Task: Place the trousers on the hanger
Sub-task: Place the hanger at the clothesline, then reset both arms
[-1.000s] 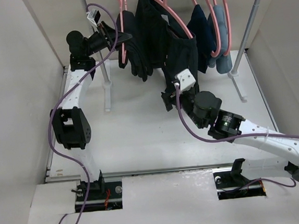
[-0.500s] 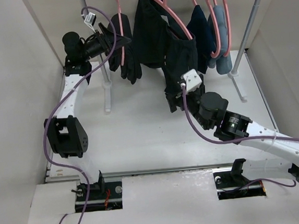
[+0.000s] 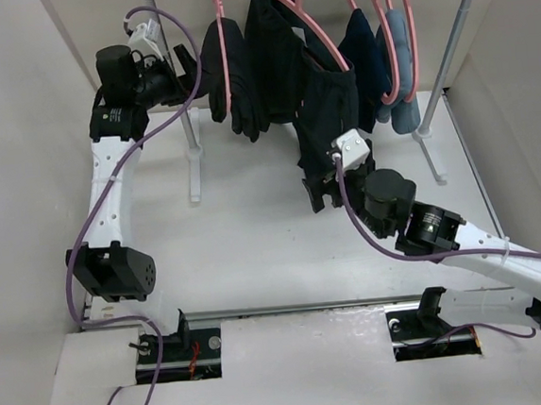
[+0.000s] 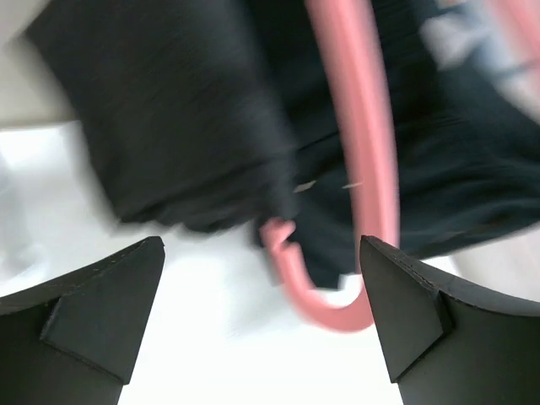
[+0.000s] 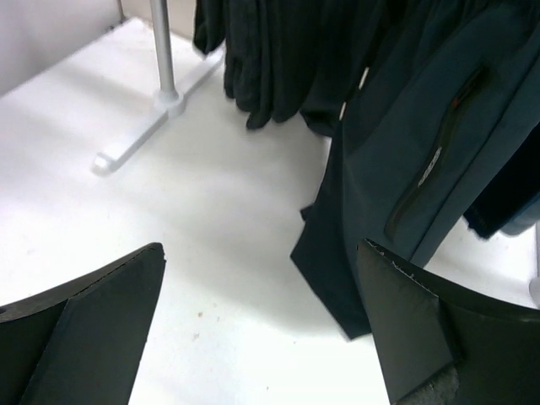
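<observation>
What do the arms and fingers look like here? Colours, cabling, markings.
The left arm and right arm both have white link shells with rounded black joint housings. A purple cable trails loosely along each arm. A small white box sits at the right wrist. The fingers are matt black, wedge-shaped and plain. No readable markings.

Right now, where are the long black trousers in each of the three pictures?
Top: trousers hang upper left of centre on a pink hanger, right of the white post.
Left wrist: trousers, blurred, upper left, beside the hanger.
Right wrist: trousers, top centre, right of the post.
Landmark: the post links top and right wrist; the hanger links top and left wrist.
</observation>
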Available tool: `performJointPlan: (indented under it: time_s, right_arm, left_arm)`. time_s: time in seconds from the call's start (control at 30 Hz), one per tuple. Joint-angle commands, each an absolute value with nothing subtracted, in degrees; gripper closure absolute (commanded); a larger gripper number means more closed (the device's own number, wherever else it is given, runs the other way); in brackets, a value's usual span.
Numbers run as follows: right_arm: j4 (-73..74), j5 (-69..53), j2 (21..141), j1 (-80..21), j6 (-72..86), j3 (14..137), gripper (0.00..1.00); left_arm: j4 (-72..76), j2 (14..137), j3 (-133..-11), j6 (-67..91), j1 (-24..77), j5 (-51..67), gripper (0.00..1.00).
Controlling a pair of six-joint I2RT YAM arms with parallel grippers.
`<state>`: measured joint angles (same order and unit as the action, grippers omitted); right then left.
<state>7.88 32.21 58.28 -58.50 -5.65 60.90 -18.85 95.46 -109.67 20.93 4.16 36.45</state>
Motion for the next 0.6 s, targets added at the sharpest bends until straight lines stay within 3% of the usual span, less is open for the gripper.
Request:
performJointPlan:
  time_s: [0.0,0.13,0.4,0.57]
  right_arm:
    - [13.17,32.96,58.27,-58.36,-2.20,62.40,0.00]
    - [17.75,35.42,58.80,-57.75,3.94,61.36,0.00]
    - [19.77,27.51,49.67,-43.53,15.02,49.23,0.00]
    - [29.95,28.38,41.93,-35.08,18.80,48.69,0.00]
  left_arm:
    - [-30.23,91.77,-110.66,9.94,3.78,24.02,0.00]
    - [-30.85,85.62,-105.57,5.63,3.78,19.08,0.00]
    - [-34.63,71.39,-94.33,-5.87,3.78,2.92,0.00]
    - [-28.57,53.55,-66.70,-5.55,3.25,-6.83,0.00]
